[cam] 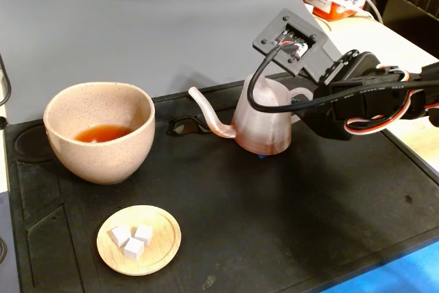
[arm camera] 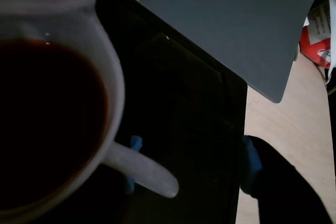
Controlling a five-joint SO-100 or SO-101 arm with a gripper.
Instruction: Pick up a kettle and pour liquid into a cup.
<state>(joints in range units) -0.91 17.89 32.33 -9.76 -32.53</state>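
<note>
We see the small translucent pinkish plastic kettle (cam: 264,125), conical and ribbed, standing upright on the black work mat (cam: 274,224), its base flat on the surface. Its long thin S-curved spout (cam: 209,114) runs out sideways toward the left of the fixed view, aimed at the large round beige-pink speckled ceramic cup (cam: 99,132), which sits well apart from the kettle on the same mat. The kettle's long axis, spout tip to handle side, lies roughly level and left-to-right in that view. A pool of reddish-orange clear liquid (cam: 103,133) rests in the cup's bottom. In the wrist view we look down into the kettle's open top (arm camera: 113,85), where the liquid (arm camera: 47,124) appears dark, with a pale curved part jutting from its rim. The black arm's gripper (cam: 298,101) sits at the kettle's right side, against its handle area; its fingers are partly open. In front of the cup lies a small flat wooden dish (cam: 161,245) holding white cubes (cam: 134,238).
</note>
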